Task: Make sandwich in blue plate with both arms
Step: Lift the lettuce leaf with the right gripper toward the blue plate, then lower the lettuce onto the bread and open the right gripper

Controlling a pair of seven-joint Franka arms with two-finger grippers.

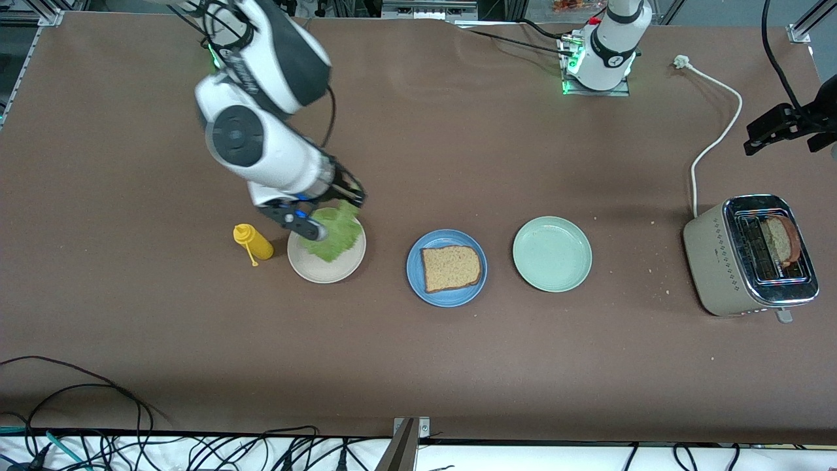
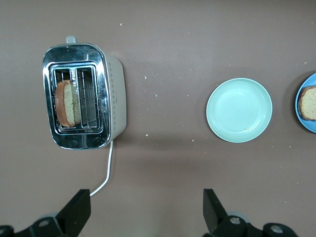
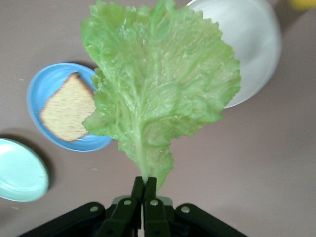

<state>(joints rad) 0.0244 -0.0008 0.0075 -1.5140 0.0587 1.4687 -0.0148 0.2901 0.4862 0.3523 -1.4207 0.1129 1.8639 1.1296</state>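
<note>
Three plates stand in a row in my front view, and I take the blue plate as landmark. It carries one bread slice. The beige plate is beside it toward the right arm's end of the table, the pale green plate toward the left arm's end. The right gripper is over the beige plate with the lettuce leaf hanging from it.

My left wrist view shows the left gripper released, jaws wide and holding nothing, waiting high over the table on the cord side of the toaster. A second slice stands in one slot, which the front view shows only small.

My right wrist view shows what the front view hides: the jaws are clenched only on the thin stem of the leaf. This is the risk I see. The leaf is soft and may slip or tear on the way, or perhaps fold and land partly off the bread.
</note>
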